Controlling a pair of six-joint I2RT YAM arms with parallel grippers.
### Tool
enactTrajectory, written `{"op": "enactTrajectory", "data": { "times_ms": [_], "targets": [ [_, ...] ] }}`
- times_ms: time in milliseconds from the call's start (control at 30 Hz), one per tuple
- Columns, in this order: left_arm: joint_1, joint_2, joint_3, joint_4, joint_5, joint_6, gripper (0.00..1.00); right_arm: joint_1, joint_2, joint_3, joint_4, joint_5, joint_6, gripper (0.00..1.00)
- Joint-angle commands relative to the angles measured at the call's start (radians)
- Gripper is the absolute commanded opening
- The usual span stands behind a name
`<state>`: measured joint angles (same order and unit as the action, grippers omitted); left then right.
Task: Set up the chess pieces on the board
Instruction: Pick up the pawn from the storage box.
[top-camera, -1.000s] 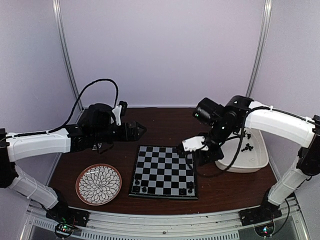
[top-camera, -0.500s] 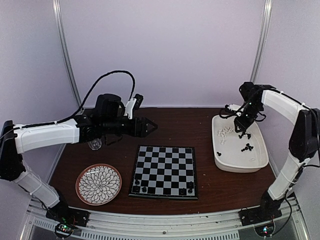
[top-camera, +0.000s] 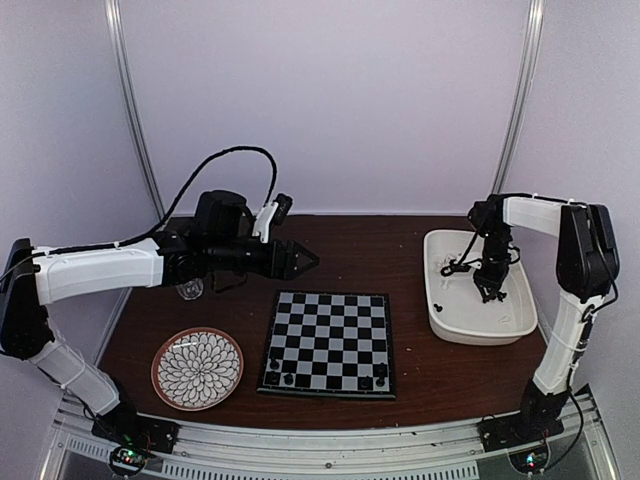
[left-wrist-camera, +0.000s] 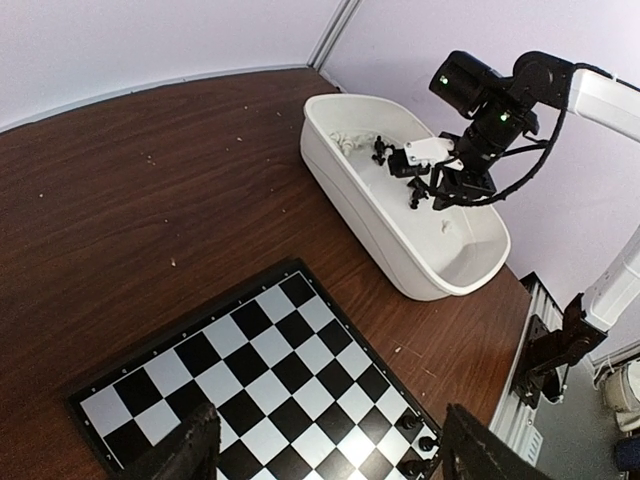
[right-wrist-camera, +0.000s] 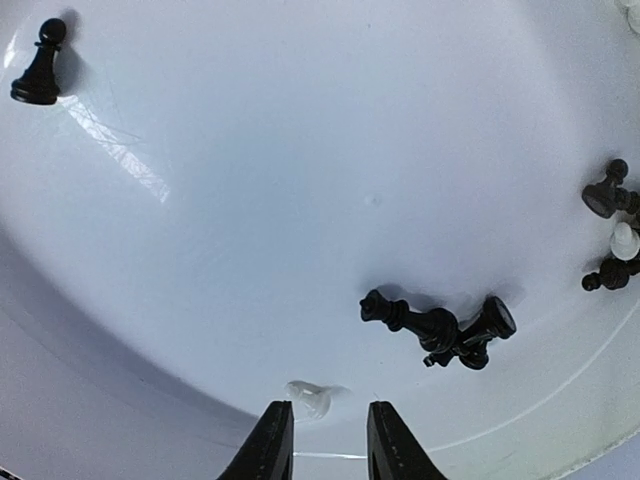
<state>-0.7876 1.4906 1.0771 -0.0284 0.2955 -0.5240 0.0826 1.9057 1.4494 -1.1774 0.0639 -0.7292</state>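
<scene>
The board (top-camera: 330, 325) lies at the table's middle, with a few black chess pieces (top-camera: 289, 378) on its near row. My left gripper (top-camera: 305, 260) hovers behind its far left corner, open and empty. In the left wrist view the board (left-wrist-camera: 250, 370) lies below the wide jaws (left-wrist-camera: 335, 460), with black pieces (left-wrist-camera: 410, 425) at one corner. My right gripper (top-camera: 487, 291) reaches down into the white tub (top-camera: 450, 330). Its jaws (right-wrist-camera: 330, 440) stand a little apart with nothing between them. A white piece (right-wrist-camera: 308, 398) lies just ahead of the left finger. Two black pieces (right-wrist-camera: 430, 325) lie crossed nearby.
A round flower-patterned plate (top-camera: 198, 368) sits near the front left. A small clear glass (top-camera: 189, 290) stands under my left arm. More pieces lie in the tub (right-wrist-camera: 250, 200): a black pawn (right-wrist-camera: 38, 68) far off and several at the right edge (right-wrist-camera: 605, 195).
My right arm has swung from the board's far right corner into the tub and lowered there, its jaws narrowing. The left gripper has reached further right.
</scene>
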Motion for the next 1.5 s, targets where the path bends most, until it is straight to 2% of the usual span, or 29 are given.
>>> {"op": "enactTrajectory", "data": {
  "times_ms": [0, 333, 500, 933, 1467],
  "targets": [
    [-0.005, 0.0, 0.009, 0.01, 0.02, 0.011, 0.76, -0.002, 0.005, 0.044, 0.024, 0.074, -0.066, 0.29],
    [-0.006, 0.006, 0.003, 0.022, 0.03, -0.022, 0.76, -0.006, 0.265, 0.476, -0.04, 0.105, 0.263, 0.31],
    [-0.005, -0.031, -0.022, 0.011, 0.005, -0.02, 0.76, -0.014, 0.345, 0.58, -0.04, 0.119, 0.344, 0.35],
    [-0.006, -0.051, -0.049, 0.008, -0.012, -0.015, 0.76, -0.051, 0.413, 0.583, -0.043, 0.068, 0.389, 0.3],
    [-0.005, -0.049, -0.044, -0.001, -0.009, -0.017, 0.76, -0.093, 0.477, 0.588, -0.029, 0.02, 0.423, 0.3]
  ]
}}
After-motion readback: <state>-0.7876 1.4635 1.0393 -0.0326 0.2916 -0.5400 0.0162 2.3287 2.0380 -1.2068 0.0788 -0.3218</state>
